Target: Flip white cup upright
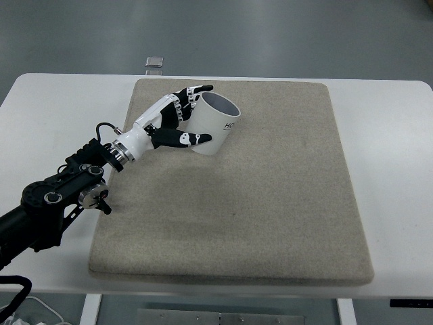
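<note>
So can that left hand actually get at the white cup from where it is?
Yes, it seems so: the left hand is already wrapped around the white cup, fingers over its side and thumb below, with nothing on the beige mat blocking it.

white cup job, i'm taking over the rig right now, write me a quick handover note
Left hand: shut on the white cylindrical cup, fingers over the top, thumb along the near side.
Right hand: not in view.
Cup: at the far left part of the beige square mat on the white table, tilted, mouth facing up and away.
Done: cup grasped and partly tipped up.
Left: stand it fully upright, release.
</note>
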